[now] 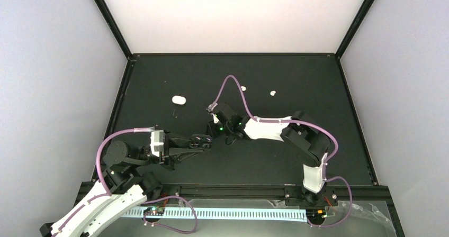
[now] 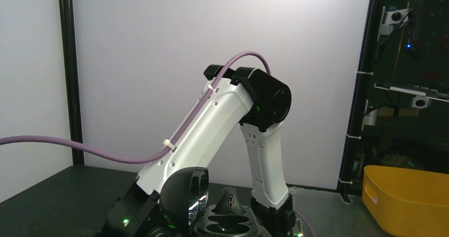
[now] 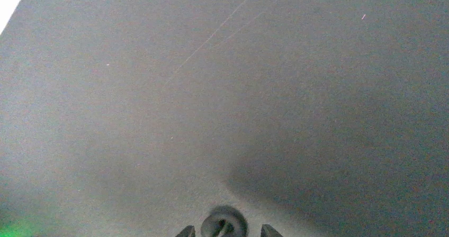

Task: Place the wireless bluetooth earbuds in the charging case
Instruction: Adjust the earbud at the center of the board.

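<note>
A black charging case (image 2: pixel 230 224) stands open, its lid (image 2: pixel 182 200) raised on the left and its wells facing up. My left gripper (image 1: pixel 197 142) is shut on it; its fingers are out of the left wrist view. One black earbud (image 2: pixel 231 200) stands upright at the back of the case's wells. My right gripper (image 1: pixel 210 133) hovers right beside the case (image 1: pixel 200 139). In the right wrist view its fingertips (image 3: pixel 186 231) flank a second black earbud (image 3: pixel 225 224), and it is open around that bud. Two white earbuds (image 1: pixel 244 88) (image 1: pixel 272 93) lie on the mat further back.
A white oval case (image 1: pixel 179 100) lies on the black mat (image 1: pixel 317 89) at the back left. The right arm's purple cable (image 1: pixel 233 86) arches over the mat. A yellow bin (image 2: pixel 407 200) sits beyond the table's right edge. Black frame posts border the mat.
</note>
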Controlling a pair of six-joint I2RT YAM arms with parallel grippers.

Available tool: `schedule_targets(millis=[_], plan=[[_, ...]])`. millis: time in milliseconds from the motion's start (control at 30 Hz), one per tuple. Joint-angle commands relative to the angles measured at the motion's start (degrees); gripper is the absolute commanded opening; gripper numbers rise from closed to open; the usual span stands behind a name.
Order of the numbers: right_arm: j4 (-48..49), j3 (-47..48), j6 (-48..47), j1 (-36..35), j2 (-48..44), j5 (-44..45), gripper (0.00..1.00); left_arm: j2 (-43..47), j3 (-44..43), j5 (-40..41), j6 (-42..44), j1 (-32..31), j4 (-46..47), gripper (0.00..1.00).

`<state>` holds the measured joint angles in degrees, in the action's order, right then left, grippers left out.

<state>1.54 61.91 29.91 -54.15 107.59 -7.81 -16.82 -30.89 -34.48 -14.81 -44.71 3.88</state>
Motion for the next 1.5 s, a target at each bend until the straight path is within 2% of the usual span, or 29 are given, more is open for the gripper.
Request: schedule_targets(millis=[0, 833, 1467], plan=[[-2.6, 3.6, -1.7, 0.7, 2.8, 2.7, 0.31, 0.8, 0.0, 0.8, 1.1, -0.2, -0.5, 0.02], [-6.4, 5.3, -2.6, -0.4, 7.2, -1.1, 0.24, 0.6, 0.3, 1.0, 1.4, -0.2, -0.3, 0.02], [-11.2, 4.4, -2.2, -1.9, 6.4, 3.1, 0.15, 0.9, 0.3, 1.0, 1.3, -0.2, -0.6, 0.02]])
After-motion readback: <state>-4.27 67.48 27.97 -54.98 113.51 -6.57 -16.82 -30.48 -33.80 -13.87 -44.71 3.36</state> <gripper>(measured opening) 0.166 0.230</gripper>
